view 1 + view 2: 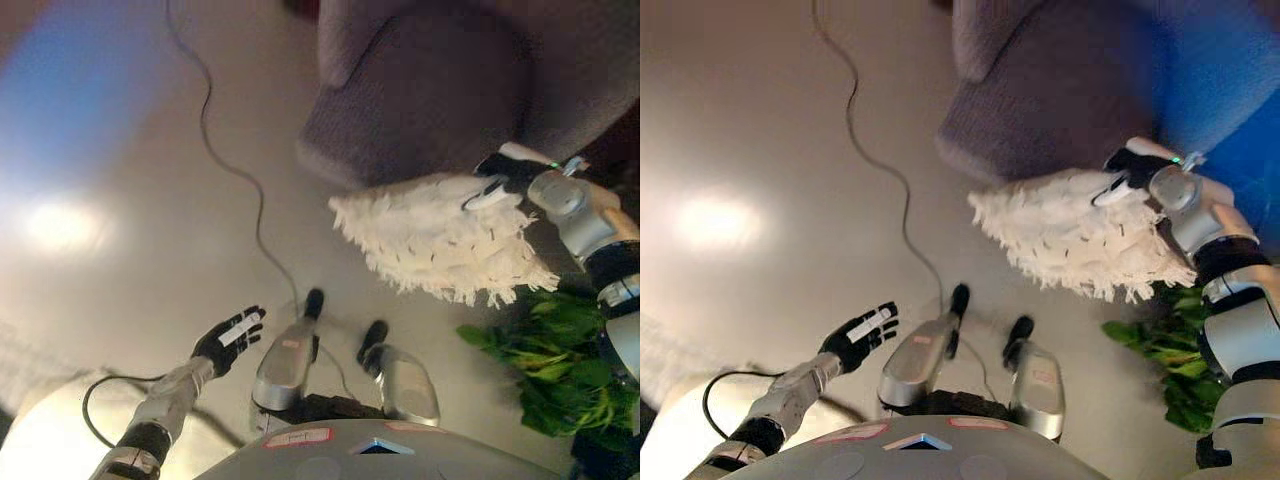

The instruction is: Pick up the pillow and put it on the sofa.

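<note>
Pillow (440,240) (white, shaggy) is hanging just beside the sofa (420,90), right hand (500,178) curling onto its top edge; left hand (228,338) is idling, fingers spread. Carrying step; next, lifting it over the seat.

One pillow (440,240); one sofa (430,90); one plant (550,360)

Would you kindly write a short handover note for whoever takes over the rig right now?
Right hand: shut on the white fringed pillow, holding it up off the floor beside the grey sofa.
Left hand: open, empty, low over the floor.
Done: pillow picked up.
Left: carry it over the sofa seat and let go. A green plant stands just below the pillow.
</note>
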### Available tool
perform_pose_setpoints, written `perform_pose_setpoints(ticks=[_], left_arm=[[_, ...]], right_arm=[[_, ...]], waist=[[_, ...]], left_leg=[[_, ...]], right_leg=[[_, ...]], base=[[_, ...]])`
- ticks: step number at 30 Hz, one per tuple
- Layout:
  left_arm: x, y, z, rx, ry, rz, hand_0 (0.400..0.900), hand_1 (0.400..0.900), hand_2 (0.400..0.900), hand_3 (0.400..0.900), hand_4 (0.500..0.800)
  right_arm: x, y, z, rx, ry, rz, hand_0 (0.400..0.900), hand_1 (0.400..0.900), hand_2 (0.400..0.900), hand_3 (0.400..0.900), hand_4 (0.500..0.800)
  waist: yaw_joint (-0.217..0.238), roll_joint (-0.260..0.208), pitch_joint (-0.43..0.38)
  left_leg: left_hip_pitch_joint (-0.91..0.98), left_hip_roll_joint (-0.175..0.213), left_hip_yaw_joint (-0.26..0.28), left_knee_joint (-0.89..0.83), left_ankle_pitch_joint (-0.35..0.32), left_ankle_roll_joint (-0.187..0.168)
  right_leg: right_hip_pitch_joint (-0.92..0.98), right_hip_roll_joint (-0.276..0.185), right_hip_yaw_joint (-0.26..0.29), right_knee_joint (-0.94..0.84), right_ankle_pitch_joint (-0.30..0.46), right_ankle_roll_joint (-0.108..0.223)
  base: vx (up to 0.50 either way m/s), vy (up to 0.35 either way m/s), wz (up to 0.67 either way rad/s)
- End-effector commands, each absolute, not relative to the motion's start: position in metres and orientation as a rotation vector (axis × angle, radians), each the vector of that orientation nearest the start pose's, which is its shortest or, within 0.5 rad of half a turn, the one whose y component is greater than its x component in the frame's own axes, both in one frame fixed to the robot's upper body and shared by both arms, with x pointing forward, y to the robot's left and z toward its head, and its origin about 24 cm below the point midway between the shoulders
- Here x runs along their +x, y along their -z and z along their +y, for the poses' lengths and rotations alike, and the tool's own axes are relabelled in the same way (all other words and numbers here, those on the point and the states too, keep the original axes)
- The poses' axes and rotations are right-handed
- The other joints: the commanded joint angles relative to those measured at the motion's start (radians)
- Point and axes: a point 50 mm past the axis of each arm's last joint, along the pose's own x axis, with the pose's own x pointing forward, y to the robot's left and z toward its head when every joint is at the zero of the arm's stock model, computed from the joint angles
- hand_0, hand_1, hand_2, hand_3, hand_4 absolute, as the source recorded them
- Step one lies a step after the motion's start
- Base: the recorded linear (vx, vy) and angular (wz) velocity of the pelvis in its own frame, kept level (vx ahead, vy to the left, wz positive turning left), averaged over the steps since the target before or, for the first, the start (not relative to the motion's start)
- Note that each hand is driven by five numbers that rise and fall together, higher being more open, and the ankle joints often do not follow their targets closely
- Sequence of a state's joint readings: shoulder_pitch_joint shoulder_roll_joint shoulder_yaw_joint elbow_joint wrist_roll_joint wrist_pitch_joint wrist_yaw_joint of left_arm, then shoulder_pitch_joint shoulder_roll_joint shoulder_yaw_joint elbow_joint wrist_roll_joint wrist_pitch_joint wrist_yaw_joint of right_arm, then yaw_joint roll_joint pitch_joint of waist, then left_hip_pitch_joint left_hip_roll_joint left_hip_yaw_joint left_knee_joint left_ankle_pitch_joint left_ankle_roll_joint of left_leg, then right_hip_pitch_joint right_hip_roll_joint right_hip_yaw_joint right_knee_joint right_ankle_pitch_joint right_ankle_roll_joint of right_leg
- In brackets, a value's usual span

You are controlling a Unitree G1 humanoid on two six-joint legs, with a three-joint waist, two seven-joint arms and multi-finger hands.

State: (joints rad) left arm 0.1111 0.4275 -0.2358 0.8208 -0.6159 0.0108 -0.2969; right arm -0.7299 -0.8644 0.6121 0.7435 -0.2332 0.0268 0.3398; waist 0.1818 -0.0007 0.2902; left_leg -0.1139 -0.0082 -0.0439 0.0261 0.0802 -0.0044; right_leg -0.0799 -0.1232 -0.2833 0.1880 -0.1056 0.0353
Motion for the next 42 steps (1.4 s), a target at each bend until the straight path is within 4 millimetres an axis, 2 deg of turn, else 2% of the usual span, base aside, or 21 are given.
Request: perform_pose_setpoints(ticks=[1, 4, 9, 13, 18, 21, 25, 30, 36, 42], left_arm=[[0.09, 0.14, 0.249, -0.163, 0.009, 1.05, 0.9, 0.9, 0.9, 0.9, 0.8], [0.075, 0.149, 0.25, -0.14, -0.004, 1.129, 0.9, 0.9, 0.9, 0.9, 0.8], [0.066, 0.154, 0.25, -0.102, 0.001, 1.202, 0.9, 0.9, 0.9, 0.9, 0.8], [0.056, 0.157, 0.249, -0.076, 0.02, 1.255, 0.9, 0.9, 0.9, 0.9, 0.8], [0.051, 0.157, 0.254, -0.044, 0.042, 1.284, 0.9, 0.9, 0.9, 0.9, 0.8], [0.05, 0.157, 0.253, -0.035, 0.055, 1.294, 0.9, 0.9, 0.9, 0.9, 0.8], [0.05, 0.157, 0.252, -0.023, 0.073, 1.29, 0.9, 0.9, 0.9, 0.9, 0.8], [0.063, 0.154, 0.253, -0.014, 0.095, 1.232, 0.9, 0.9, 0.9, 0.9, 0.8], [0.083, 0.147, 0.251, -0.042, 0.117, 1.141, 0.9, 0.9, 0.9, 0.9, 0.8], [0.091, 0.141, 0.251, -0.071, 0.132, 1.075, 0.9, 0.9, 0.9, 0.9, 0.8]], right_arm=[[0.356, -0.177, -0.285, -1.365, -0.31, 0.189, 0.4, 0.4, 0.4, 0.4, 0.5], [0.359, -0.197, -0.273, -1.373, -0.351, 0.113, 0.4, 0.4, 0.4, 0.4, 0.5], [0.367, -0.249, -0.253, -1.365, -0.332, -0.065, 0.4, 0.4, 0.4, 0.4, 0.5], [0.368, -0.285, -0.247, -1.362, -0.296, -0.139, 0.4, 0.4, 0.4, 0.4, 0.5], [0.372, -0.315, -0.246, -1.303, -0.222, -0.17, 0.4, 0.4, 0.4, 0.4, 0.5], [0.376, -0.323, -0.251, -1.267, -0.197, -0.142, 0.4, 0.4, 0.4, 0.4, 0.5], [0.382, -0.32, -0.263, -1.244, -0.153, -0.048, 0.4, 0.4, 0.4, 0.4, 0.5], [0.387, -0.323, -0.284, -1.194, -0.017, 0.069, 0.4, 0.4, 0.4, 0.4, 0.5], [0.38, -0.342, -0.305, -1.143, 0.144, 0.127, 0.4, 0.4, 0.4, 0.4, 0.5], [0.372, -0.354, -0.321, -1.133, 0.259, 0.185, 0.4, 0.4, 0.4, 0.4, 0.5]], waist=[[-0.001, -0.029, -0.152], [-0.006, -0.05, -0.188], [-0.005, -0.07, -0.224], [0.002, -0.079, -0.242], [0.02, -0.083, -0.252], [0.037, -0.081, -0.25], [0.059, -0.074, -0.239], [0.097, -0.053, -0.203], [0.125, -0.017, -0.15], [0.147, 0.012, -0.115]], left_leg=[[0.053, 0.003, 0.012, -0.011, -0.091, -0.04], [0.101, 0.007, 0.02, -0.057, -0.088, -0.047], [0.136, 0.009, 0.018, -0.096, -0.086, -0.053], [0.145, 0.007, 0.013, -0.096, -0.09, -0.055], [0.155, 0.005, 0.001, -0.095, -0.093, -0.058], [0.152, 0.003, -0.01, -0.094, -0.092, -0.06], [0.143, 0.002, -0.028, -0.093, -0.086, -0.06], [0.1, 0.0, -0.062, -0.092, -0.07, -0.061], [0.043, -0.006, -0.1, -0.095, -0.048, -0.068], [0.016, 0.0, -0.108, -0.093, -0.039, -0.082]], right_leg=[[0.076, 0.018, -0.008, -0.152, 0.079, 0.045], [0.116, 0.029, -0.007, -0.21, 0.102, 0.053], [0.152, 0.045, -0.005, -0.247, 0.106, 0.053], [0.169, 0.047, -0.012, -0.256, 0.102, 0.049], [0.187, 0.05, -0.02, -0.264, 0.1, 0.048], [0.191, 0.05, -0.029, -0.268, 0.098, 0.046], [0.191, 0.048, -0.037, -0.271, 0.099, 0.045], [0.165, 0.044, -0.057, -0.273, 0.103, 0.042], [0.125, 0.036, -0.079, -0.273, 0.104, 0.039], [0.109, 0.031, -0.096, -0.27, 0.101, 0.034]], base=[[0.21, -0.038, -0.02], [0.17, -0.055, -0.05], [0.1, -0.051, 0.04], [0.09, -0.037, 0.12], [0.09, -0.022, 0.09], [0.05, -0.016, 0.12], [0.03, -0.014, 0.13], [-0.08, -0.03, 0.17], [-0.16, -0.011, 0.15], [-0.09, -0.001, 0.1]])
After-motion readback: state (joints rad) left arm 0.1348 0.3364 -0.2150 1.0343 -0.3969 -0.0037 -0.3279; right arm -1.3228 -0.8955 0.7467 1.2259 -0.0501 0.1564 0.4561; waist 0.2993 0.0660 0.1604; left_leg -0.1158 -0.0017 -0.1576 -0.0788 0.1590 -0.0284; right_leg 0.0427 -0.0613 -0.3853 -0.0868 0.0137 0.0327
